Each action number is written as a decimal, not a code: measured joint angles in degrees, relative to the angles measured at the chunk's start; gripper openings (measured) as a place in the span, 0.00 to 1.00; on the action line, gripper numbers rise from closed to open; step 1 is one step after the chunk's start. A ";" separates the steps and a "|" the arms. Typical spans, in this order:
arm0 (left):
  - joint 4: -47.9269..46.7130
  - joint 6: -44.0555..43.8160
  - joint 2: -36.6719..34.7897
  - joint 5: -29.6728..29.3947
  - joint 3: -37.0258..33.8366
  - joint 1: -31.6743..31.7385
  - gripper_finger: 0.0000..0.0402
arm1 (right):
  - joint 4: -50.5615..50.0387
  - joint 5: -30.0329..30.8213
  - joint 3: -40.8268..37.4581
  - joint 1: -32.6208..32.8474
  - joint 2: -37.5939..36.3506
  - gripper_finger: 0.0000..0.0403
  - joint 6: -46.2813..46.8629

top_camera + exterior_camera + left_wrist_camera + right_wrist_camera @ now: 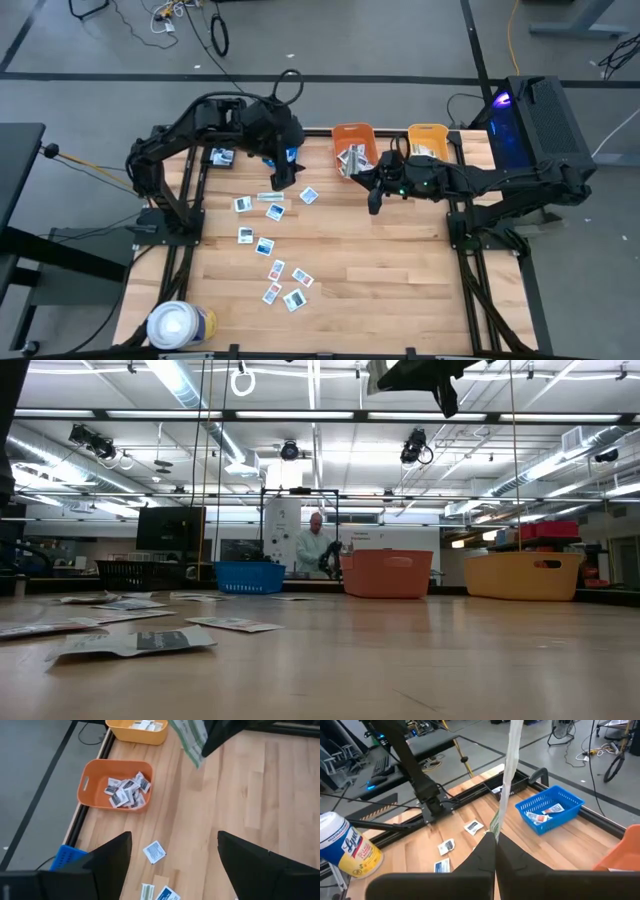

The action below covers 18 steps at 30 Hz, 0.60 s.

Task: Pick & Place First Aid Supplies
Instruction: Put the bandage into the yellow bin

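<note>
**A:** Right pincer (495,840) is up over the far middle of the surface (400,260), just this side of the orange bin (353,142). Fingers pressed together on a long pale strip (507,775), which stands up out of them, pinched only at its lower end.

**B:** And the left one?

**A:** Left pincer (175,857) hangs spread wide, holding nothing, above the far left of the surface, near the blue basket (549,807). Small white packets (270,245) lie scattered below it, running from the far left towards the near edge.

**B:** Where would you expect trouble?

**A:** The strip, I'd judge. Held by one end like that, it can swing or bend, so the free end may catch a bin rim and drape over the wall rather than drop in. A thin pinch could also slip in transit.

**B:** Which bin is it meant for?

**A:** Cannot say. The orange bin holds small packets; the yellow bin (428,140) beside it holds something pale. Wrong choice is a risk.

**B:** The left side?

**A:** Packets lie flat and close together. The open fingers could nudge one aside or pinch two. The white wipes tub (178,325) sits at the near left corner, well apart.
</note>
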 joint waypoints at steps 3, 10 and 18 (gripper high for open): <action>-0.02 -0.10 0.00 0.14 0.00 -0.30 0.68 | 0.01 0.00 0.01 0.00 0.00 0.00 0.00; 4.17 -1.29 -0.29 1.12 -0.05 -1.34 0.48 | 0.05 -0.03 0.02 0.00 0.00 0.00 0.00; 11.59 0.27 -2.51 2.64 -0.02 -4.98 0.28 | 0.34 0.01 0.00 0.00 0.00 0.00 0.22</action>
